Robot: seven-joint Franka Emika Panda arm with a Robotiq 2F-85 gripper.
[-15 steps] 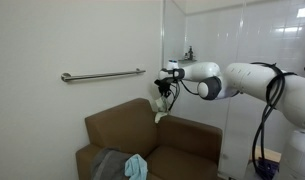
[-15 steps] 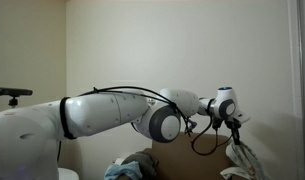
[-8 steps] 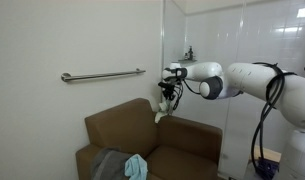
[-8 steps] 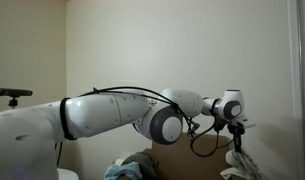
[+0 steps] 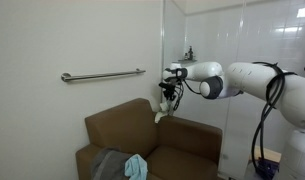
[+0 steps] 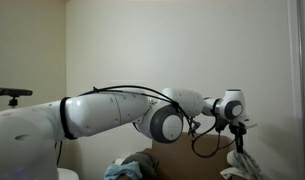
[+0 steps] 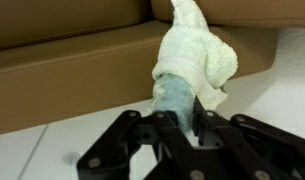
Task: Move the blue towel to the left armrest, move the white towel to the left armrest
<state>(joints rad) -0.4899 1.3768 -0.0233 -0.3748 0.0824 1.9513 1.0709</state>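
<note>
My gripper (image 5: 169,99) is shut on the white towel (image 5: 161,110) and holds it in the air above the back corner of the brown armchair (image 5: 192,140). In the wrist view the towel (image 7: 197,55) hangs bunched from between the black fingers (image 7: 179,120), with the chair's brown back behind it. It also shows in an exterior view (image 6: 248,162), hanging below the gripper (image 6: 238,131). The blue towel (image 5: 137,166) lies crumpled low on the chair's near side and shows in both exterior views (image 6: 120,171).
A grey cloth (image 5: 109,165) lies beside the blue towel. A metal grab rail (image 5: 102,75) is fixed to the wall above the chair. A glass partition (image 5: 202,35) stands behind the arm. White wall and floor surround the chair.
My gripper has shifted slightly sideways with the white towel still in it, and is still moving. The blue towel has not moved.
</note>
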